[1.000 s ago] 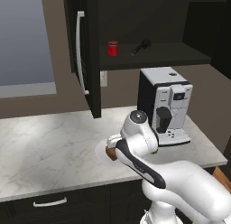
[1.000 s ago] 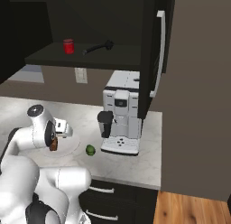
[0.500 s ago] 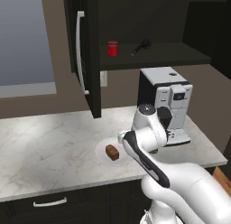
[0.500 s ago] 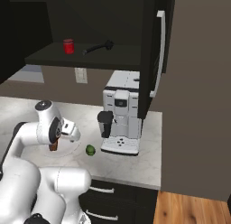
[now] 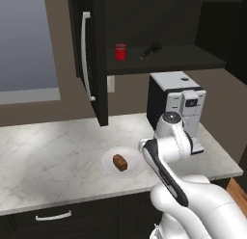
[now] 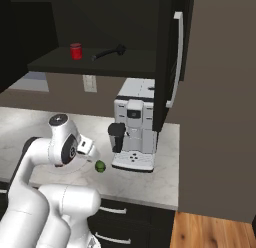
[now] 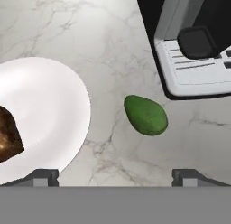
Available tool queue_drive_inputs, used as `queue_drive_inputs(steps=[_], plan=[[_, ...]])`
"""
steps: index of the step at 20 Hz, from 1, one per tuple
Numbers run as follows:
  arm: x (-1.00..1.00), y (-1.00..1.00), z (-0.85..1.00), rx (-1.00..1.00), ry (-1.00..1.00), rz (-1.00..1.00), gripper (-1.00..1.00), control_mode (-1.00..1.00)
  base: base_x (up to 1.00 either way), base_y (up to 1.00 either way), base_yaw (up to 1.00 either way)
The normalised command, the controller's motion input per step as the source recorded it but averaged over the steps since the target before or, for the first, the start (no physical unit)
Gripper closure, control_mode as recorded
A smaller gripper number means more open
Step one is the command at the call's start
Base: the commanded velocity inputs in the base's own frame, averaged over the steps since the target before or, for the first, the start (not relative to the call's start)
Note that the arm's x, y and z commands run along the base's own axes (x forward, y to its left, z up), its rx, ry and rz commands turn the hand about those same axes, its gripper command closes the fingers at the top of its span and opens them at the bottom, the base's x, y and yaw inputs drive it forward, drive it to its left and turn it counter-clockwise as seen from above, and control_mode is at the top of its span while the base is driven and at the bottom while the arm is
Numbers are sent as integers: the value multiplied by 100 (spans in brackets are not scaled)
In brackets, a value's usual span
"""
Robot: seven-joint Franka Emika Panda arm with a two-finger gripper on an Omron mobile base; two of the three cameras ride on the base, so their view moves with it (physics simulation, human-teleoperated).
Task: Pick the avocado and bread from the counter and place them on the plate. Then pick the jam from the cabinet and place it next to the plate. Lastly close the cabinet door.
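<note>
A: Hand view first — what's under the gripper (image 7: 115, 175)?
B: The avocado (image 7: 145, 114), lying on the counter (image 7: 108, 47) between the plate (image 7: 49, 105) and the base of the coffee machine (image 7: 194, 42). It is just beside the plate's rim, not touching it, and the two finger tips stand wide apart with nothing between them.
A: So the hand is released, holding nothing?
B: Yes — spread and empty, hanging above the marble near the avocado.
A: And the bread?
B: The bread (image 5: 120, 162) lies on the plate, roughly at its middle in the left base view. In the hand view only its brown end shows at the left edge.
A: Where does the plate sit on the worktop?
B: Toward the near edge, left of the coffee machine; the arm's wrist is just beside the plate's right side in the left base view. In the right base view the avocado shows as a small green spot just left of the machine's drip tray.
A: The cabinet?
B: The cabinet (image 5: 159, 21) is open, with the cabinet door (image 5: 91, 55) swung out toward the room, its silver bar handle facing left. The jam (image 5: 120, 51) stands upright on the shelf near the left end, and a dark long-handled tool (image 5: 150, 50) lies to its right, apart from it.
</note>
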Motion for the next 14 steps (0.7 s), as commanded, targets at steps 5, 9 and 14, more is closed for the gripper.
queue_drive_inputs(steps=[5, 9, 14], plan=[[0, -34, 0, 4, 0, 0, -100, -100, 0, 0, 0], [0, -14, 0, 0, 0, 5, -100, -100, 0, 0, 0], [0, -3, 0, 0, 0, 13, -100, -100, 0, 0, 0]])
